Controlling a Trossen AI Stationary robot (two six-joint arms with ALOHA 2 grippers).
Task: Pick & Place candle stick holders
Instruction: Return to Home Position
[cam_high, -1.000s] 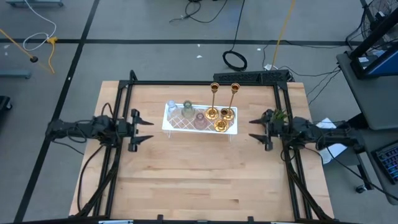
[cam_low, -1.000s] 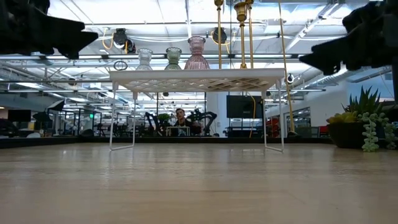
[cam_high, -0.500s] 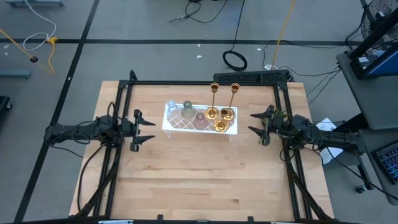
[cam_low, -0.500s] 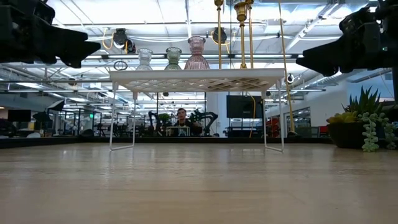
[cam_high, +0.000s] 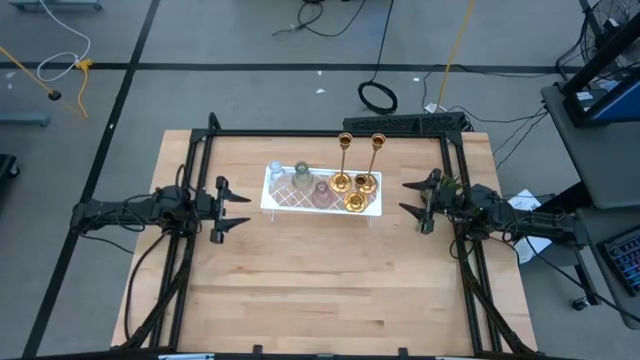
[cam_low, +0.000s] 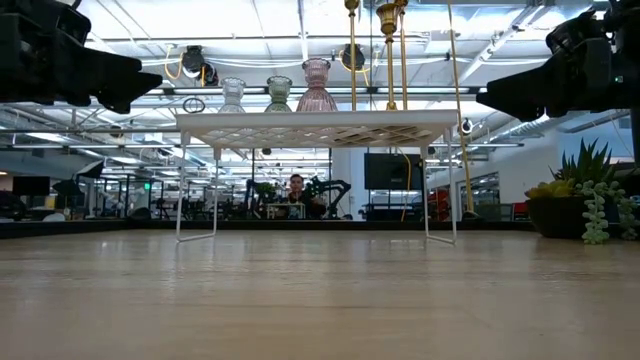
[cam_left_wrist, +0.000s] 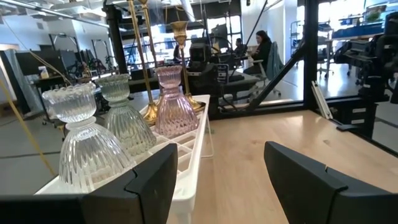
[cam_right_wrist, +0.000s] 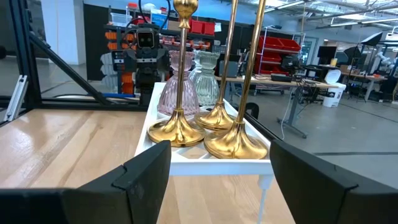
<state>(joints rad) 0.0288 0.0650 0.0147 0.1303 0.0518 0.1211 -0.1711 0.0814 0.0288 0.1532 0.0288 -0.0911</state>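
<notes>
A white lattice tray (cam_high: 372, 210) stands on thin legs at the table's far middle. On it stand a clear (cam_high: 274, 176), a green (cam_high: 301, 177) and a pink (cam_high: 320, 193) glass holder. Beside them stand gold brass holders, two of them tall and slim-stemmed (cam_high: 345, 141) (cam_high: 378, 143), on round bases (cam_right_wrist: 176, 132). My left gripper (cam_high: 232, 206) is open and empty, left of the tray, and looks at the glass holders (cam_left_wrist: 84, 143). My right gripper (cam_high: 410, 197) is open and empty, right of the tray, and faces the brass bases (cam_right_wrist: 236, 144).
A small potted plant (cam_high: 447, 185) stands beside my right arm at the table's right edge. A black frame (cam_high: 330, 133) runs around the table's far and side edges. Bare wood lies in front of the tray (cam_high: 320, 280). People sit in the room beyond (cam_low: 296, 186).
My left gripper has moved down a little. My right gripper has shifted a little toward the table's far edge. Both stay open. The tray and the holders have not moved.
</notes>
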